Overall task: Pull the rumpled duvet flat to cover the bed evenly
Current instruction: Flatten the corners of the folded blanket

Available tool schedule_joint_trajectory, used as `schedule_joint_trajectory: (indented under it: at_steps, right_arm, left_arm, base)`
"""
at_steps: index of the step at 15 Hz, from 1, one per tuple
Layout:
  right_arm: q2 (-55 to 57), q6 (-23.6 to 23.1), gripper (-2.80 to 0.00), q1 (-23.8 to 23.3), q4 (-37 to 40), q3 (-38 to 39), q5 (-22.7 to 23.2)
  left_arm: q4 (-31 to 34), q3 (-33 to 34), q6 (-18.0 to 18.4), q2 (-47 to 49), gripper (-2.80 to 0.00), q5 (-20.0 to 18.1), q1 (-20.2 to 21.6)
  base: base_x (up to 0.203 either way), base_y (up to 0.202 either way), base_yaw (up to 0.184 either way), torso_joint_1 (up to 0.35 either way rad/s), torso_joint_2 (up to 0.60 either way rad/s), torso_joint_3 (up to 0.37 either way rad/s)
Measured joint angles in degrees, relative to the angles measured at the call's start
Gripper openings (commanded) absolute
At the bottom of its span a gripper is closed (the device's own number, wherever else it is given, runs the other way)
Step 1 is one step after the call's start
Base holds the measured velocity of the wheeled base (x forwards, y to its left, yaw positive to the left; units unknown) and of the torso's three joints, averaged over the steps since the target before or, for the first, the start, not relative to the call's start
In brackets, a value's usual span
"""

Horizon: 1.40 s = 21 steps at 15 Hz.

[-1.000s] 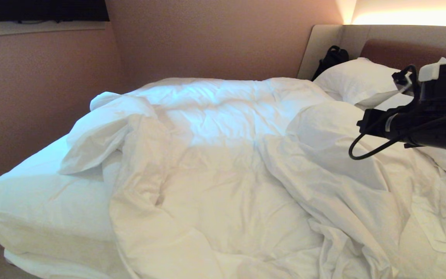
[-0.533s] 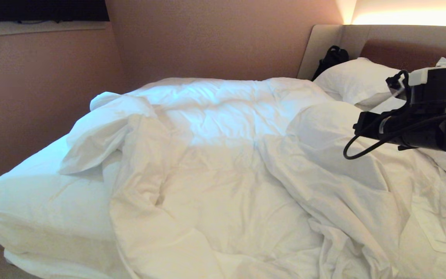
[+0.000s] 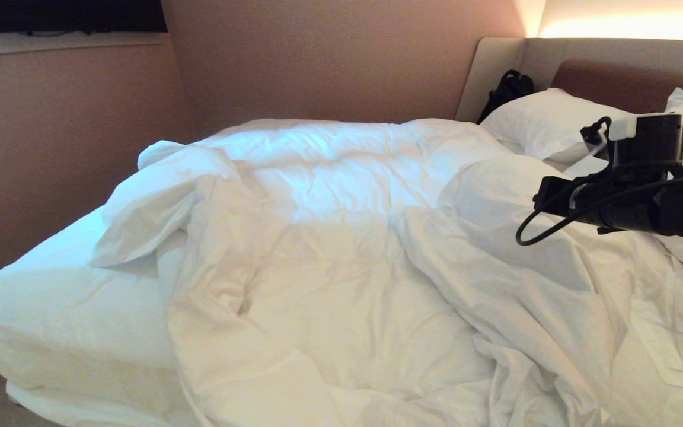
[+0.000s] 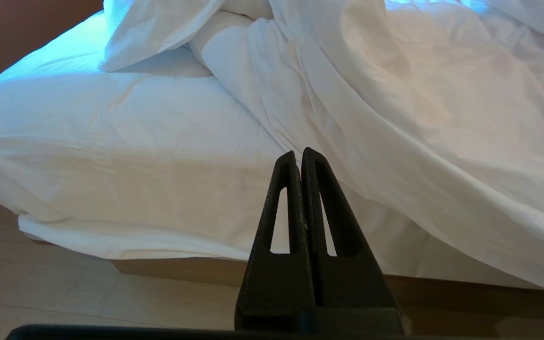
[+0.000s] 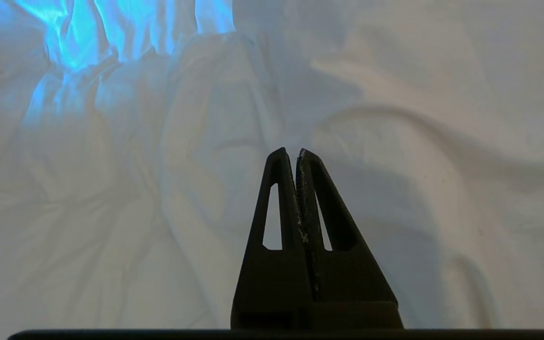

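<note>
A: Where the mattress is seen from the head camera, how is the duvet [image 3: 341, 261] laid?

B: It is heaped in rumpled folds over the middle and right of the bed [image 3: 51, 320], with one corner folded back on itself at the far left. The left end of the mattress is left bare, so that the fitted sheet [image 3: 63, 296] is exposed there. On the near side the duvet is draped over the edge of the mattress (this is shown plainly in the left wrist view).

A: And the head of the bed?

B: Two white pillows are seen at the right; the farther pillow [image 3: 546, 121] is propped against the padded headboard [image 3: 614, 65], and a black bag [image 3: 507, 89] is wedged in the corner beside it.

A: What is told of the right pincer [image 5: 295, 153]?

B: Its two black fingers are pressed together at the tips, and nothing is held between them. It is pointed at the wrinkled duvet cover, above it and apart from it; no cloth is touched. In the head view only the right arm [image 3: 632, 196] is seen, held out over the right part of the duvet, with a loop of black cable hung beneath it.

A: And the left pincer [image 4: 299, 153]?

B: It is closed likewise and empty, with the fingertips met. It is held low beside the bed, aimed at the near edge of the mattress, where the sheet and the hanging duvet are met. The tan wooden base [image 4: 182, 269] and the pale floor [image 4: 64, 293] are seen under it.
</note>
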Motion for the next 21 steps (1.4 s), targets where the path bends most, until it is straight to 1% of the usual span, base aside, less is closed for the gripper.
schedule_joint_trajectory:
  at_steps: [9,16,17,18,21]
  right_arm:
    - [0.48,0.0,-2.8,-0.06,-0.09,0.37,0.0]
    - [2.21,-0.66,-2.8,-1.8,-0.17,0.0,-0.37]
    - [2.69,-0.63,-1.59,-2.13,-0.2,-0.1,-0.37]
    - [3.02,-0.6,0.0,-2.34,-0.22,-0.22,-0.38]
    - [4.12,-0.63,0.0,-2.73,-1.04,-0.33,-0.37]
  left_arm:
    - [0.02,0.0,0.02,0.0,-2.8,-0.02,0.0]
    - [0.02,0.0,-0.03,0.0,-2.8,0.02,0.0]
    - [0.02,0.0,-0.01,0.0,-2.8,0.04,0.0]
    - [0.02,0.0,-0.03,0.0,-2.8,0.02,0.02]
    - [0.02,0.0,0.0,0.0,-2.8,0.02,-0.01]
  base:
    - [0.0,0.0,0.0,0.0,0.0,0.0]
    - [0.0,0.0,0.0,0.0,0.0,0.0]
    - [0.0,0.0,0.0,0.0,0.0,0.0]
    - [0.0,0.0,0.0,0.0,0.0,0.0]
    - [0.0,0.0,0.0,0.0,0.0,0.0]
